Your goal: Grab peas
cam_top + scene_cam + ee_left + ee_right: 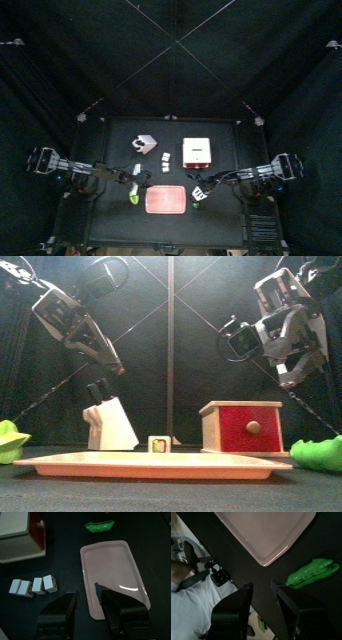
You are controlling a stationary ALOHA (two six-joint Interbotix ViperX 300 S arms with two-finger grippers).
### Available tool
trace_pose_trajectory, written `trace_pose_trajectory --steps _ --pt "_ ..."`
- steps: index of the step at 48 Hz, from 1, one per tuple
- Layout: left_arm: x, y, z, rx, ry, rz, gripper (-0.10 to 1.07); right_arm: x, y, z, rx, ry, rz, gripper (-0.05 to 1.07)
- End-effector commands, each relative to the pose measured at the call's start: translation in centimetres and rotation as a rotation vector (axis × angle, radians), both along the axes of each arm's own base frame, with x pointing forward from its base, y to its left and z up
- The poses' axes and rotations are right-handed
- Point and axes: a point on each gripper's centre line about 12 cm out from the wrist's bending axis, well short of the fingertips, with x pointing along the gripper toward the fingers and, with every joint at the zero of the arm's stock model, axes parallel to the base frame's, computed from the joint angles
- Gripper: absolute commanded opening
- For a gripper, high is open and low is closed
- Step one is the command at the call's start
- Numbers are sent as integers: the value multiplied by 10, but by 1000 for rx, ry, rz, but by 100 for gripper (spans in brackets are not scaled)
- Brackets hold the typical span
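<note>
- Peas [311,572]: saturated green pod on the dark tabletop [304,607], right of centre in the right wrist view, just beyond the right end effector [261,587] and apart from it; near the corner of the pink tray [264,532] but not touching it.
- Front view: peas [318,453] cut off at lower right edge, only part visible; pod shape not readable there.
- Top view: peas [195,204] just a tiny green speck at the tray's right edge, under the right arm; hard to make out.
- Right end effector: jaws spread wide, empty.
- Left end effector [87,594]: jaws apart with a clear gap, empty, hanging over the near end of the pink tray [110,567]; its fingertips are visible in the front view.
- Left wrist view: small white blocks [33,587] in a row at left; white-and-red box [20,537] cut off at upper left.
- Front view: white knife block [110,426] at left; small cube [159,443] at centre, its face too small to read; red box with knob [246,426].
- Yellow-green item [11,441] cut off at front view's left edge.
- Right wrist view, left side: pale cloth and dark gear past the tabletop, unclear.
</note>
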Motion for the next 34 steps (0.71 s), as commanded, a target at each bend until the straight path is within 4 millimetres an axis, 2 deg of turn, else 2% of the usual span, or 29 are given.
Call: trace_pose_trajectory --steps 1,8,17,34 --pt "3 0 7 -6 -26 2 74 1 1 11 28 -13 -16 75" --pt "3 0 4 -9 -15 3 74 -7 2 3 60 96 -53 75" --pt "3 0 2 -9 -9 3 74 -14 -2 -3 -2 201 -116 75" --pt "5 0 -5 -8 11 4 74 -17 4 -16 -165 260 -216 76"
